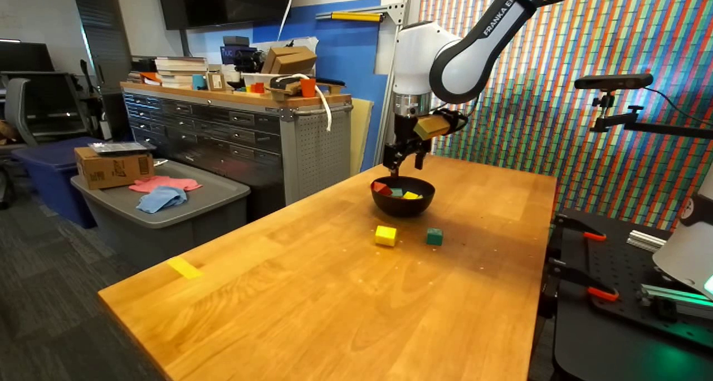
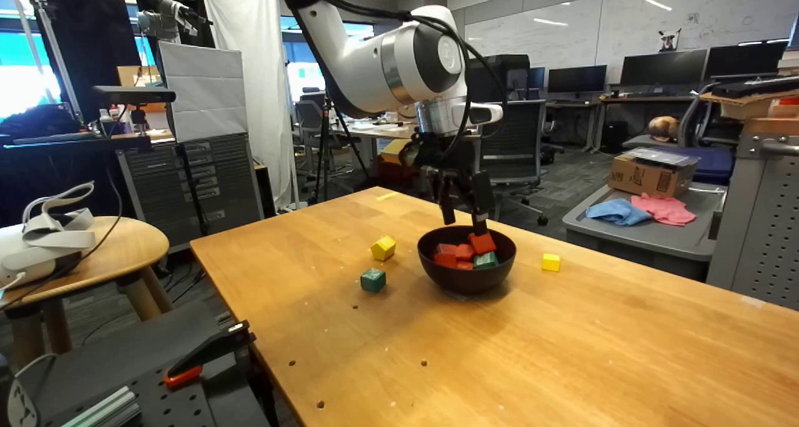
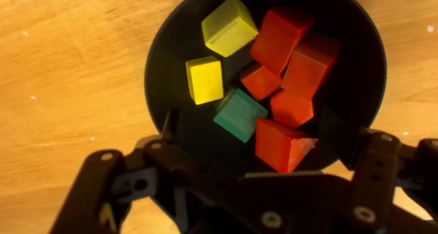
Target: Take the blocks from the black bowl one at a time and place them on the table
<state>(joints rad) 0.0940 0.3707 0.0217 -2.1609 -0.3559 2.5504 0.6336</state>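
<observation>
The black bowl (image 1: 404,205) stands on the table (image 1: 312,292); it also shows in an exterior view (image 2: 465,283) and in the wrist view (image 3: 164,56). Inside lie two yellow blocks (image 3: 206,80), a green block (image 3: 241,115) and several red blocks (image 3: 273,146). My gripper (image 3: 258,131) is open over the bowl, fingers spread wide, with the nearest red block between them. In an exterior view the gripper (image 2: 465,221) has one fingertip just over a red block (image 2: 482,243); contact is unclear. On the table are yellow blocks (image 2: 383,248) (image 2: 550,262) and a green block (image 2: 373,280).
A yellow tape strip (image 1: 184,267) is stuck near a table corner. A grey metal workbench (image 1: 211,130) and a grey bin (image 1: 167,208) with cloths stand beside the table. Clamps with orange tips (image 1: 602,293) sit on the black mount along the table's edge.
</observation>
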